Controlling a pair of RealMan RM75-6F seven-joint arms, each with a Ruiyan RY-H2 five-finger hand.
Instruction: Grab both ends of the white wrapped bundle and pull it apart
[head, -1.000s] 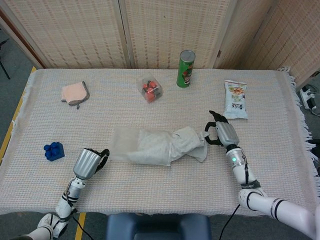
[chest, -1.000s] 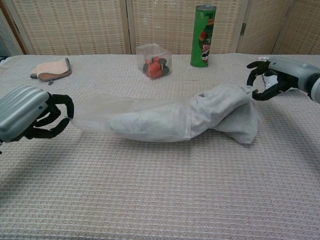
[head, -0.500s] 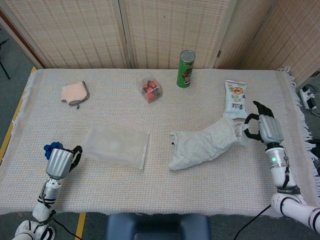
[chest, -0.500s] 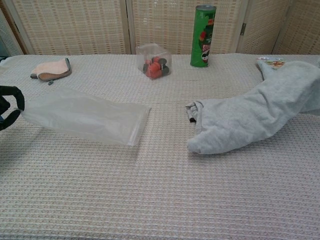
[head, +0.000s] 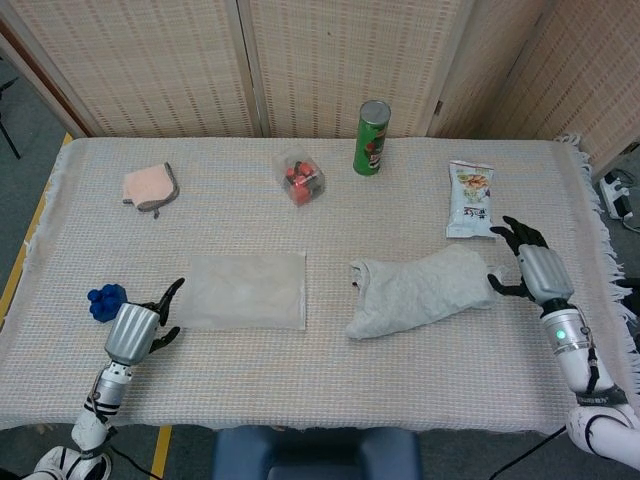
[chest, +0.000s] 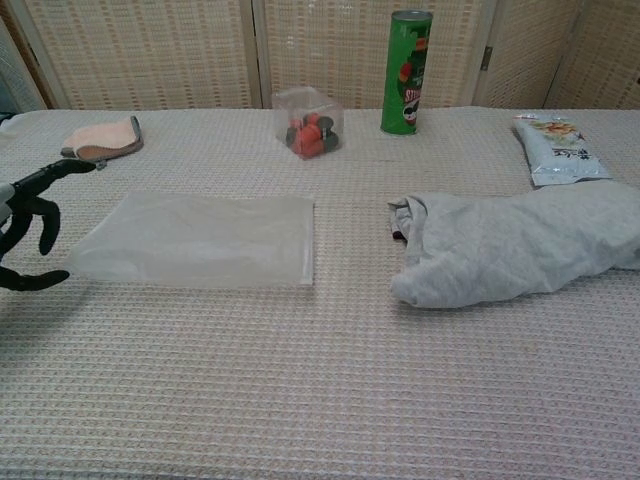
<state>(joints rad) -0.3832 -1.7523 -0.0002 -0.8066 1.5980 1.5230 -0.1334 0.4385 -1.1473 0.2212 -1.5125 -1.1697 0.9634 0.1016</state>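
- The left hand (head: 135, 330) sits near the tabletop's front left corner, fingers spread and holding nothing, just off the left end of the clear plastic bag (head: 246, 291). That suits a hand finished with its pull.
- The right hand (head: 540, 272) lies near the right edge, fingers likewise splayed, at the tip of the grey cloth (head: 420, 292); whether it touches is unclear.
- Bag and cloth lie flat and apart mid-table, so the bundle looks fully separated.
- Along the back edge stand a green chip can (head: 371, 138), a snack packet (head: 471, 200), a clear box (head: 299, 177) and a pink cloth (head: 150, 187); a blue block (head: 104, 301) sits beside the left hand.
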